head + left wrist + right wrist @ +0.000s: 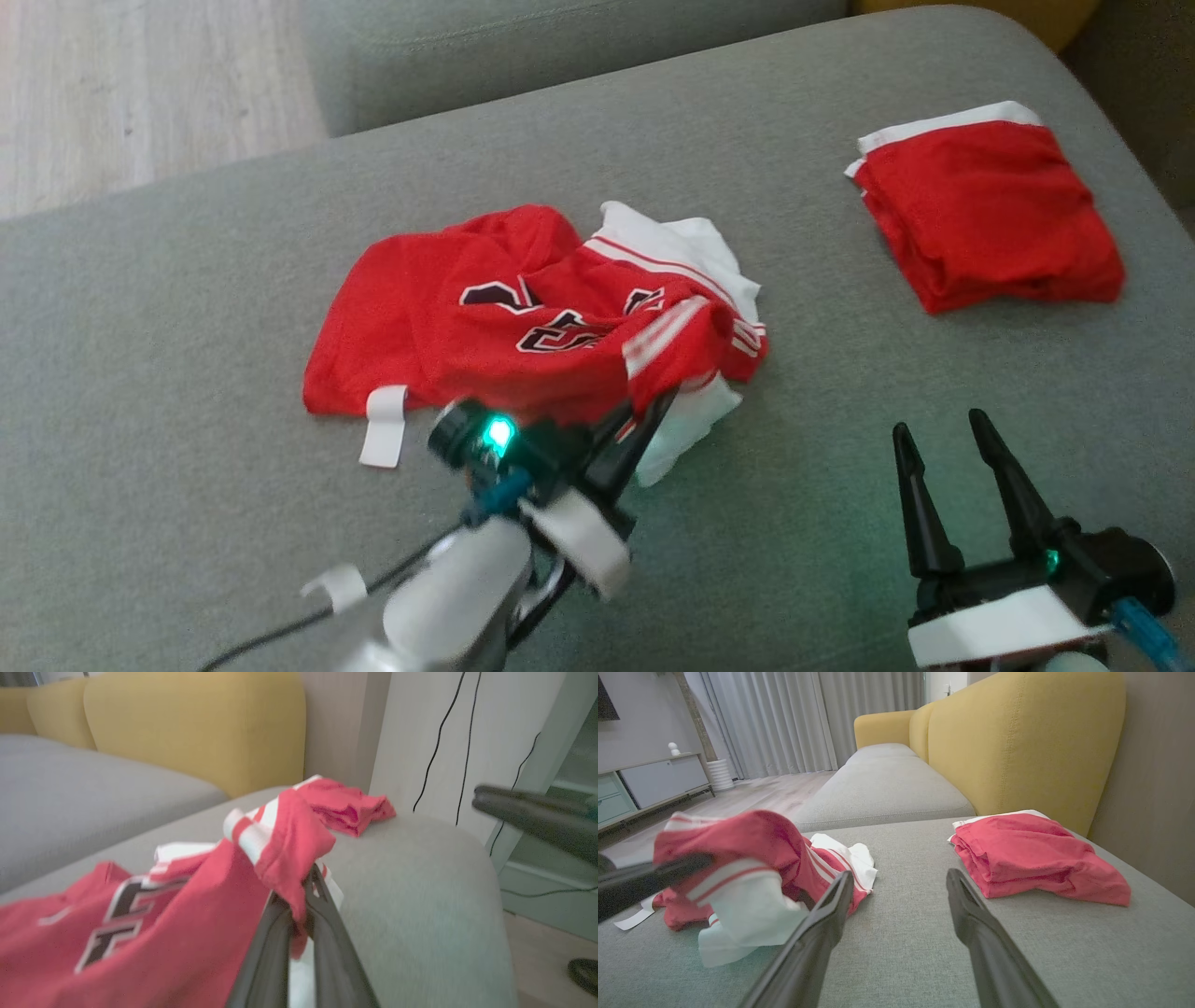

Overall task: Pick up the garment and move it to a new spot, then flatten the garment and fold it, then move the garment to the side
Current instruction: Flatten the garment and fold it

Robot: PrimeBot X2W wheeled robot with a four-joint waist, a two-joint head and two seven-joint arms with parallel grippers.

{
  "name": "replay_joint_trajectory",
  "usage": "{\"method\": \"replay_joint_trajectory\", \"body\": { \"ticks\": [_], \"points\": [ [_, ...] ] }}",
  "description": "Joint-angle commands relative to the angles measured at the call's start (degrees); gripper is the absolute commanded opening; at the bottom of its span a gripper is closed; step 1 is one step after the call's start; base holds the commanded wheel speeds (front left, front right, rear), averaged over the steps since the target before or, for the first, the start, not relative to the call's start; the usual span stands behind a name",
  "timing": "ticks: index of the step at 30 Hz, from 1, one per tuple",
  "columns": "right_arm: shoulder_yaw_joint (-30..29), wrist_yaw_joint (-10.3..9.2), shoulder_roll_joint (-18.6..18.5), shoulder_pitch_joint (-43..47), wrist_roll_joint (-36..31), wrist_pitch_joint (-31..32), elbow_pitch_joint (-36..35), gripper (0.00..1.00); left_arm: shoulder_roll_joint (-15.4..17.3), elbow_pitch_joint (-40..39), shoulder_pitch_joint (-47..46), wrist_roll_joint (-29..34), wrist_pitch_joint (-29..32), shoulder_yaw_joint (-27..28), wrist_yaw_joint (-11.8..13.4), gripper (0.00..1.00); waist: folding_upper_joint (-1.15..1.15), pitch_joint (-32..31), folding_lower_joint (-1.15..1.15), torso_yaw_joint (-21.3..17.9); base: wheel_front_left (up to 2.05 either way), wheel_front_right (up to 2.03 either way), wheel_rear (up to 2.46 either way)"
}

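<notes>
The left gripper [653, 406] has its jaws clenched on the garment [467, 317], a crumpled red jersey with white trim and dark numerals lying on the grey sofa seat [187, 280]. From the head view, the pinch sits at a striped red-and-white fold on the jersey's near edge, and most of the cloth spreads beyond and to the left of those jaws. A white tag [383, 429] lies just left of them.

The left wrist view adds the detail of the grip: the gripper [303, 896] has both fingers drawn close together, with the garment [163, 933] draped over their tips (the very tips are hidden by cloth). Past the jaws it also shows a yellow backrest [196, 723] and three dark cables [439, 742] on the wall.

The right gripper [938, 425] has its jaws released, wide apart and holding nothing, above bare seat. Its own wrist view [900, 877] places the garment [752, 849] just left of the jaws and a folded red garment [1031, 858] ahead and to their right, well apart from the jersey. That view alone takes in the grey curtains [784, 718] and a low cabinet [658, 779].
</notes>
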Motion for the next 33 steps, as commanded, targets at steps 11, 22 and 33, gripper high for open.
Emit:
{"method": "replay_joint_trajectory", "body": {
  "ticks": [11,22,33],
  "points": [
    [2.1,0.37,0.6,-2.2,0.1,-0.2,-2.9,1.0,1.2,-9.3,-27.6,-7.1,-0.3,5.2,-0.8,0.0,0.0,-3.5,0.0,-2.7,0.0,0.0,0.0],
    [0.3,0.37,0.4,0.1,-0.4,-0.2,-4.1,1.0,5.9,-4.6,-37.4,-13.2,-0.3,16.6,-0.8,0.0,0.0,-6.1,0.0,2.7,0.0,0.0,0.0],
    [-0.8,0.37,0.8,0.3,-0.8,-0.2,-5.3,1.0,12.7,-2.4,-1.0,-18.3,-0.3,24.3,3.7,0.0,0.0,-3.2,0.0,9.1,0.0,0.0,0.0]
  ]
}}
